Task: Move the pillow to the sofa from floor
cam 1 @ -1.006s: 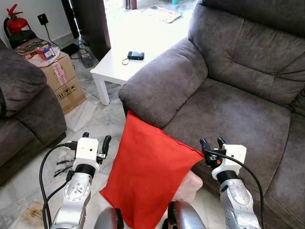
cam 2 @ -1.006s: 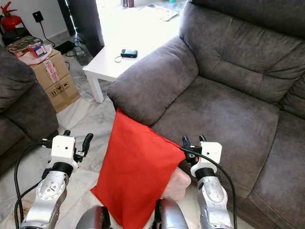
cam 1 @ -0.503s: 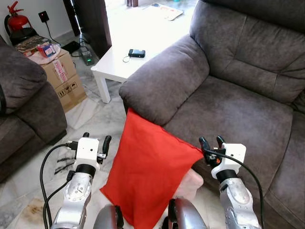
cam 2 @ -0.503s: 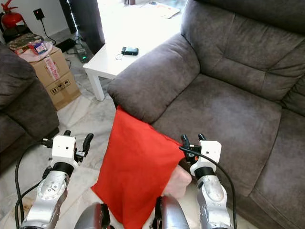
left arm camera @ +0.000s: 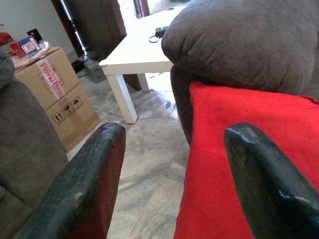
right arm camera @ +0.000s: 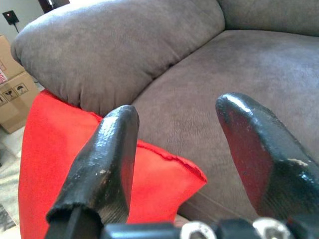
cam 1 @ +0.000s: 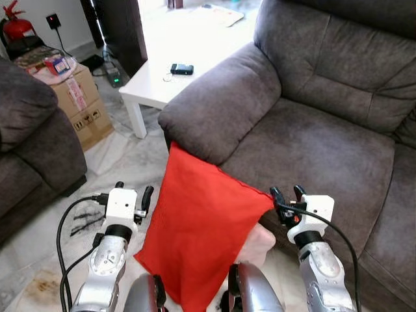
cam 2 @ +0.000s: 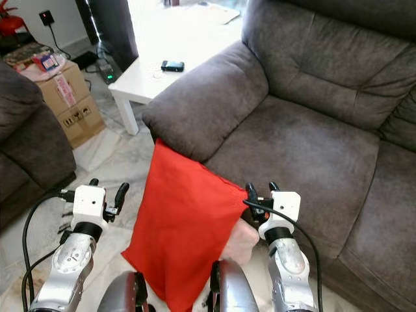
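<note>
Left eye view | pillow [cam 1: 198, 231] leans on sofa [cam 1: 312, 143] | contact seemingly touching

The marble floor [cam 1: 123, 156] carries a red pillow [cam 1: 195, 227], which stands tilted on it in the near middle, its top corner leaning against the front of the grey sofa [cam 1: 312, 143] just below the armrest. The sofa stands on the floor to the right. At the far left, a cardboard box [cam 1: 81, 104] sits on the floor with small packets on top. Beside it a second grey sofa [cam 1: 29, 143] stands at the left edge. A white desk [cam 1: 162, 78] stands on the floor at the far middle, touching the armrest; a small black device [cam 1: 182, 69] lies on it.
</note>
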`<state>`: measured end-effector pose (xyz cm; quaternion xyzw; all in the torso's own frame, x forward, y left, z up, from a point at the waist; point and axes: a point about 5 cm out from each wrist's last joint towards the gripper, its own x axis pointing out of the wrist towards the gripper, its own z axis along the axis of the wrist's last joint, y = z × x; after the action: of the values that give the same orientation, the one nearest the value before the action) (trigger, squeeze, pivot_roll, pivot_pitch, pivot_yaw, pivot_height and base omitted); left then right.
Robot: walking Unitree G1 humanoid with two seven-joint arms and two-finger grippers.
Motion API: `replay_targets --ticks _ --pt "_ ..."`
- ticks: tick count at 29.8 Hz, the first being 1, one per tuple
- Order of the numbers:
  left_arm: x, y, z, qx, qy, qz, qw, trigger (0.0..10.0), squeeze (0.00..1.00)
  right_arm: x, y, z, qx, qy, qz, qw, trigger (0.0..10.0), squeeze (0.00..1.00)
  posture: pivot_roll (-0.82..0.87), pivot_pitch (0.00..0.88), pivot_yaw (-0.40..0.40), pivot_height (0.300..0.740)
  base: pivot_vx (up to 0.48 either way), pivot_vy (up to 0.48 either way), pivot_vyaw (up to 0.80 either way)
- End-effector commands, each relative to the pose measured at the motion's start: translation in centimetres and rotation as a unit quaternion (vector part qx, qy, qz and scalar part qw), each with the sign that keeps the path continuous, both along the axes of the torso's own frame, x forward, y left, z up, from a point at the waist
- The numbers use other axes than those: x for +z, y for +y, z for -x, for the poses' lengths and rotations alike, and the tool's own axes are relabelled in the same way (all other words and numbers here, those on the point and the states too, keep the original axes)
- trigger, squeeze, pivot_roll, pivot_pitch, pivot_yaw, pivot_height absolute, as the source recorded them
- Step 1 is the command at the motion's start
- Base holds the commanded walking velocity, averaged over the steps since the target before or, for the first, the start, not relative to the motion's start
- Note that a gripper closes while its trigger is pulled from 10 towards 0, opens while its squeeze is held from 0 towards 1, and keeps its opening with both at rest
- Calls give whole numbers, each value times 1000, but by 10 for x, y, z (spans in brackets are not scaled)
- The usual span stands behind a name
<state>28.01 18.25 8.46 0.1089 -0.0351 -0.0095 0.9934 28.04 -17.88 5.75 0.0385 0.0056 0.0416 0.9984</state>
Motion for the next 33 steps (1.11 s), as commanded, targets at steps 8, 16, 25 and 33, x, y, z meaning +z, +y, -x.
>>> replay_targets --ticks 8,16,25,33 --pt "-5 1 4 4 10 -10 1000 10000 0 -7 -1 2 3 21 1 1000 10000 0 -58 167 -28 595 0 0 0" --pt "-6 1 4 3 11 -9 1000 10000 0 -5 1 1 11 16 4 1000 10000 0 -60 169 -29 567 0 0 0" --pt "-6 0 4 4 13 -7 1000 10000 0 -6 2 1 15 21 1 1000 10000 0 -58 172 -33 567 0 0 0" --pt "-7 0 3 6 20 -7 1000 10000 0 -7 6 1 35 24 17 999 10000 0 -61 172 -33 567 0 0 0"
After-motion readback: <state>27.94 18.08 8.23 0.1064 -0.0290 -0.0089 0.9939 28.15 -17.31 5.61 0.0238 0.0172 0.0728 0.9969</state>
